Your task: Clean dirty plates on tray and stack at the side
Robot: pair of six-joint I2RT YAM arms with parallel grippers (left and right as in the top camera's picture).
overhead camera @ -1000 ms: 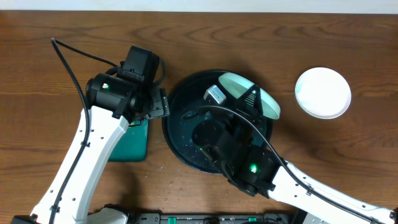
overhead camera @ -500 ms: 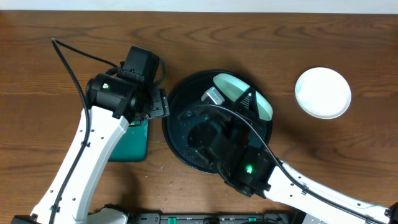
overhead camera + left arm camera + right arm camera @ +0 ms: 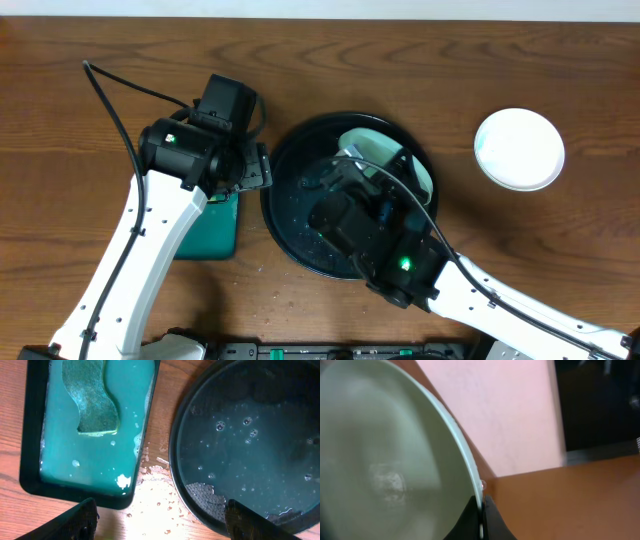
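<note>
Judging by how things lie, you are partway through: one white plate (image 3: 518, 149) sits alone on the desk (image 3: 560, 60), well to the right of the black tray (image 3: 285, 215), and looks clean, so count it as the start of the side stack

Your right fingers (image 3: 465, 527) are pinched shut on the rim of a mint plate (image 3: 380, 450), which hangs tilted above the right half of the black tray. The wrist view is blurred; there is a faint mark near the plate's middle, but you cannot tell whether it is a smear or water

Your left fingers (image 3: 75, 522) stand wide apart with nothing between them, hovering over the gap between the green tray (image 3: 32, 467) and the black tray. The sponge (image 3: 92, 395) lies in the soapy water of the green tray, untouched

The black tray is wet and beaded with droplets, with no other plate showing on its bare part; your right arm covers much of it, so a third plate may be hidden

What seems left: check or wipe the mint plate, set it onto the white one, then deal with any plate under the arm
</note>
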